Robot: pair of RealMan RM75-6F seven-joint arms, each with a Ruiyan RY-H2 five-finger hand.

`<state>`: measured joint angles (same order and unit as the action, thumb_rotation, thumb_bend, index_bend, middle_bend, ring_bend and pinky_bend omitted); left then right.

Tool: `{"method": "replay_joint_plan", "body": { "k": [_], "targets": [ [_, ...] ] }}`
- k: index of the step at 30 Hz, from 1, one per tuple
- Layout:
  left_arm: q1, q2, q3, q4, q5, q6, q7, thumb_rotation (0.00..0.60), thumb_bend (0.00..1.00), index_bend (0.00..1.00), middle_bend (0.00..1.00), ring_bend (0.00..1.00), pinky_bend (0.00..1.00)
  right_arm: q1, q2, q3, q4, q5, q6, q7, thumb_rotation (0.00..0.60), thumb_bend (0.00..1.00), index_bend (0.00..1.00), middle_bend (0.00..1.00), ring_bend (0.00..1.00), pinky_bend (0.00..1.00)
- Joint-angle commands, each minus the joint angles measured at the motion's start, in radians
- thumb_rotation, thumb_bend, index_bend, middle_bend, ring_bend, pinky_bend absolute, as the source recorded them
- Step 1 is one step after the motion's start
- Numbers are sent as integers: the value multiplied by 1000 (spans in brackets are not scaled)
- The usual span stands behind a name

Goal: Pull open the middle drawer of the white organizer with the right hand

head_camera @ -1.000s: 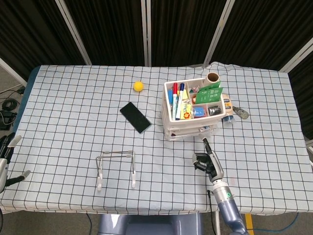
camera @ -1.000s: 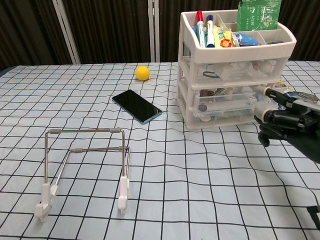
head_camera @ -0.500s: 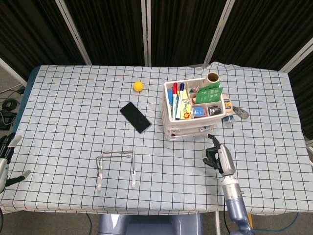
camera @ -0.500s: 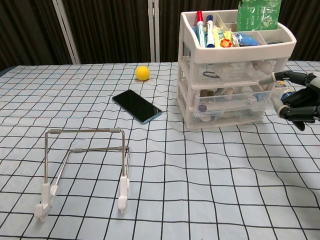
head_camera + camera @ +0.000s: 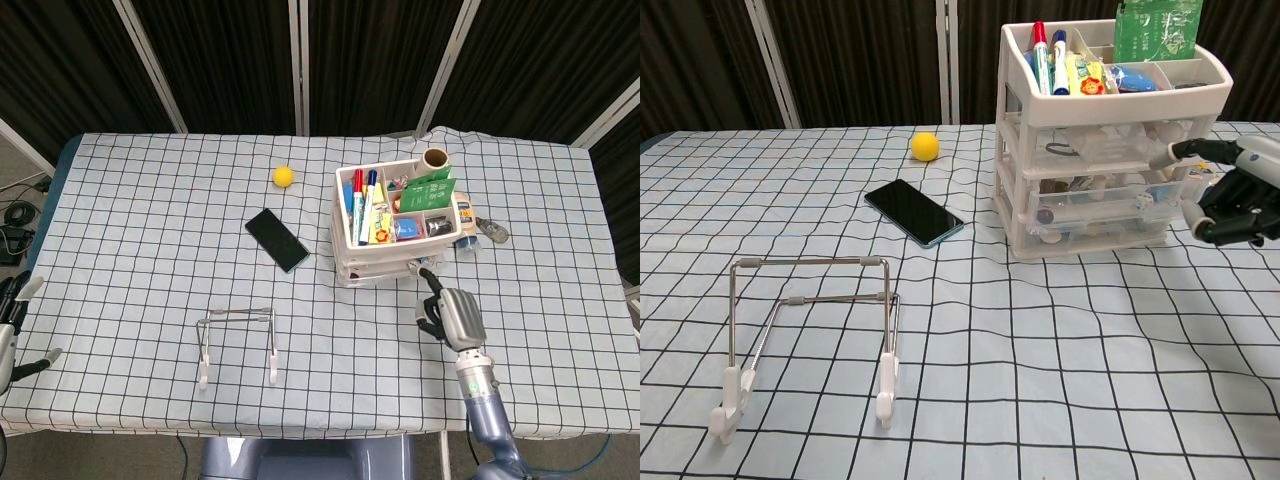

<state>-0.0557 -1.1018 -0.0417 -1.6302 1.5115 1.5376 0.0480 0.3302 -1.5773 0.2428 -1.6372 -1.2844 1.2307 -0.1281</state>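
The white organizer (image 5: pixel 346 240) (image 5: pixel 1012 140) stands right of the table's middle, its top tray full of markers and packets. Its clear drawers look closed, except the middle one (image 5: pixel 1095 203), which sticks out a little. My right hand (image 5: pixel 452 315) (image 5: pixel 1232 195) hovers just in front of the organizer's right end, holding nothing. One finger (image 5: pixel 1180 151) points at the drawer fronts and the rest are curled in. Whether its tip touches a drawer I cannot tell. My left hand (image 5: pixel 12 330) shows only partly at the table's left edge, with fingers apart.
A black phone (image 5: pixel 277 239) (image 5: pixel 914 212) and a yellow ball (image 5: pixel 284 176) (image 5: pixel 925 146) lie left of the organizer. A wire stand (image 5: pixel 237 343) (image 5: pixel 810 330) sits near the front. Small items (image 5: pixel 484 232) lie to the right of the organizer.
My right hand has moved a little to the right near the organizer's right end and stayed at about drawer height, one finger now pointing at the drawers. The drawers have not moved.
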Motion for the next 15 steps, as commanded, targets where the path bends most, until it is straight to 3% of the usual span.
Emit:
{"method": "replay_joint_plan", "body": {
  "k": [1,15],
  "targets": [
    [0,0,1,-1,0,-2,2,600,0,0,0,0,0,27,2,-6,-1,29,-4,-100,600,552,191,957,954,798],
    [-2,1,0,-3,-3,-7,3,600,0,0,0,0,0,69,-30,4,11,83,-20,-115,600,552,220,957,954,797]
  ]
}}
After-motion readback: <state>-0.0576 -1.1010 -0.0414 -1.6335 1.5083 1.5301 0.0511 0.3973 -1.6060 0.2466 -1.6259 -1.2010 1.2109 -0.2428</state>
